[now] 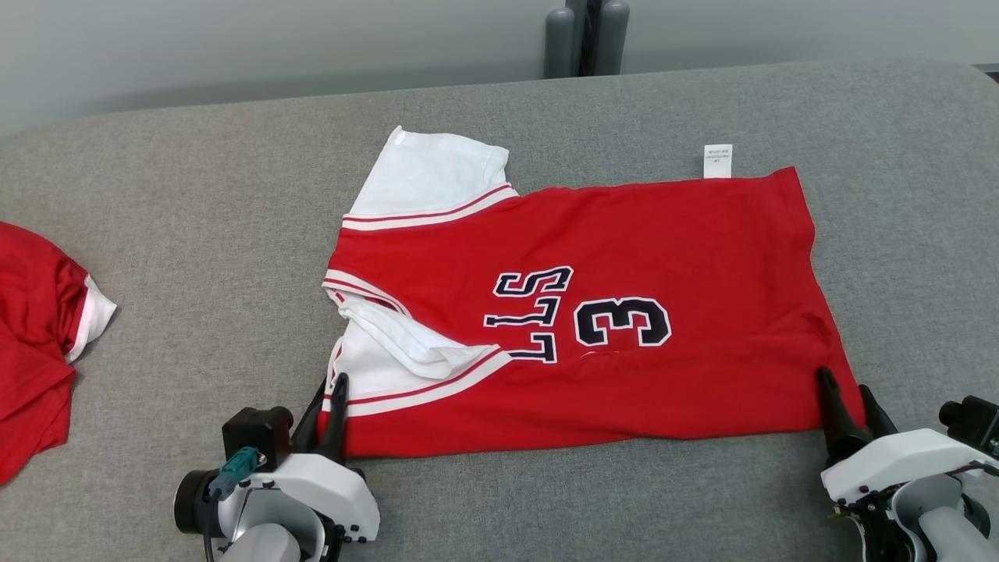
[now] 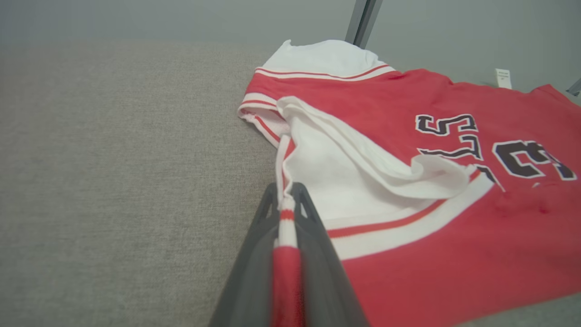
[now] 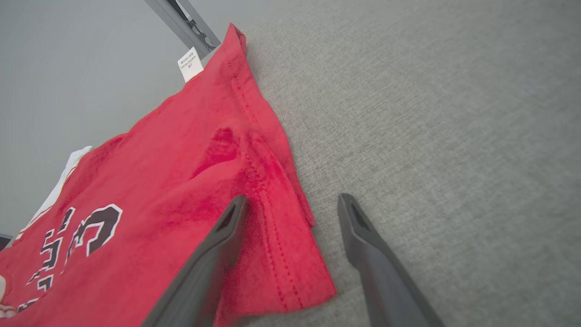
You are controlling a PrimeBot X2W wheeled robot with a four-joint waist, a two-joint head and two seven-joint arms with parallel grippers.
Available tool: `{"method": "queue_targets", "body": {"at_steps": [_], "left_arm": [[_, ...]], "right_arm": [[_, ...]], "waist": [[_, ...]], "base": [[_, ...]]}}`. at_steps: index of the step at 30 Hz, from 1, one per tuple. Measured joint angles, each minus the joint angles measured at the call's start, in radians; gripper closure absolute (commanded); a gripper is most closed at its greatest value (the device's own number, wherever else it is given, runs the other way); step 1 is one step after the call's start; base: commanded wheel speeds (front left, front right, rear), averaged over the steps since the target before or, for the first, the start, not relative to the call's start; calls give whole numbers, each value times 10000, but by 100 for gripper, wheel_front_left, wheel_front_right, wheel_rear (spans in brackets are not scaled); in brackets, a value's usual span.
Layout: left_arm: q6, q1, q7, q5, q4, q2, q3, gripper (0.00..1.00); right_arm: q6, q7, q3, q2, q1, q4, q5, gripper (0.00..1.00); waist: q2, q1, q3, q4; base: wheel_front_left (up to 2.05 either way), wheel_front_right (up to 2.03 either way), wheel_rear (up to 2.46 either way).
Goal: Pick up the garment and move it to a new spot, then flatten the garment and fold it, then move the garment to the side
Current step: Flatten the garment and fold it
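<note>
**Q:** Head view: how does the garment lie in relation to the two arms?

**A:** The garment (image 1: 687,234) lies flat on the grey bench (image 1: 195,179). Its long axis runs left to right, with the sleeves toward the robot's left and the hem toward its right. Its near edge faces the robot. The left fingers (image 1: 328,414) sit at the near left corner and the right fingers (image 1: 847,402) at the near right corner. Each arm is therefore nearer its own end. Another red garment (image 1: 31,336) lies well apart, at the far left.

**Q:** Left wrist view: what do the fingers hold?

**A:** The left fingers (image 2: 285,200) are closed on the striped trim (image 2: 287,222) at the edge of the white sleeve (image 2: 336,168). The rest of the garment (image 2: 431,259) spreads ahead and to the right of them.

**Q:** Right wrist view: what is the state of the fingers?

**A:** The right fingers (image 3: 292,202) are spread wide and hold nothing. One finger is over the red cloth (image 3: 181,181) and the other over bare bench (image 3: 454,136), so the hem corner (image 3: 313,281) lies between them. Whether either finger touches the cloth cannot be told. The coming move probably calls for them to close on that corner, so that both near corners can be carried away from the robot together.
</note>
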Motion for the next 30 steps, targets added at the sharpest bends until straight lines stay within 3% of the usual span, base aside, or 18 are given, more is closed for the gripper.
{"method": "queue_targets", "body": {"at_steps": [1, 2, 3, 17, 30], "left_arm": [[2, 1, 2, 0, 0, 0, -4, 100], [4, 5, 0, 0, 0, 0, -8, 100], [4, 9, 0, 0, 0, 0, -10, 100], [44, 387, 105, 8, -69, 222, -186, 100], [155, 1771, 857, -27, -1371, 1043, -550, 100]], "right_arm": [[0, -13, 98, -42, -22, 17, 100, 72], [0, -13, 201, -84, -42, 23, 198, 89], [0, -8, 291, -104, -58, 25, 328, 100], [2, -113, 1459, -947, 119, -362, 1170, 100], [4, 681, 1933, -1733, 1090, -1070, 1724, 100]], "waist": [[0, 0, 1, 4], [0, 0, -3, 4], [0, 0, -12, 2], [0, 0, -360, -118], [0, 0, -1069, -358]], "base": [[0, 0, 0], [0, 0, 0], [0, 0, 0], [0, 0, 0], [0, 0, 0]]}}
